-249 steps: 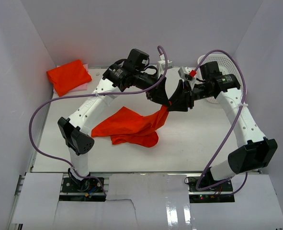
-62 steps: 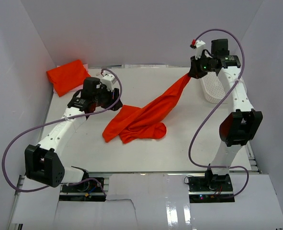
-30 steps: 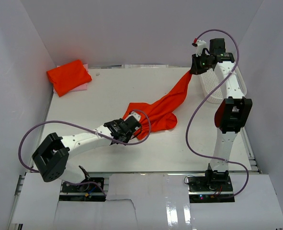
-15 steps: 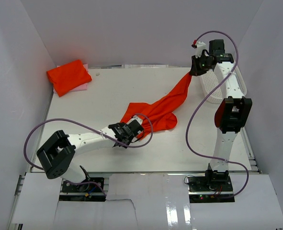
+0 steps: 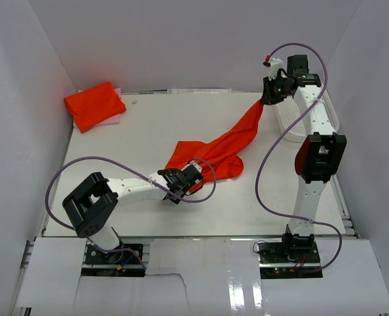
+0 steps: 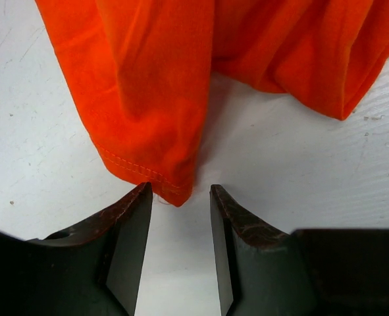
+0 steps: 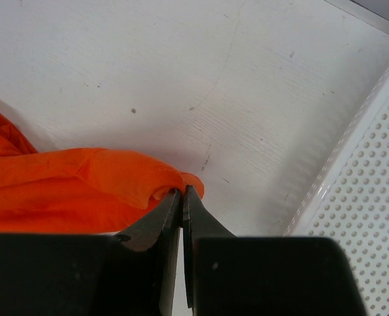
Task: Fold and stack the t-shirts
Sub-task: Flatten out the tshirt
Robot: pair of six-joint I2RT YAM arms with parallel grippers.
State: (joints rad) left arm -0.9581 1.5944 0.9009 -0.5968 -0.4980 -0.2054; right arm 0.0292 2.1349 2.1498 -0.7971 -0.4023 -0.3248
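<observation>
My right gripper (image 7: 182, 195) is pinched shut on a corner of the loose t-shirt (image 5: 214, 153) and raised just beside the basket (image 7: 372, 164), so the cloth stretches away from the basket onto the table (image 5: 141, 131). My left gripper (image 6: 180, 214) stands parted and empty at the hem corner farthest from the basket, placed, I judge, to pinch it for spreading. The folded t-shirt (image 5: 94, 104) lies well apart from the basket.

Stretched t-shirt (image 5: 245, 130), pinched in right gripper (image 5: 268, 97), runs diag. down to mid-table, barring far-centre from right side. Basket (image 5: 285, 117) blocks far-right; folded t-shirt (image 5: 94, 105) fills far-left corner. Left arm (image 5: 138, 187) lies across near-left. Bare table (image 5: 161, 125) betw. the shirts; also near-right strip.
</observation>
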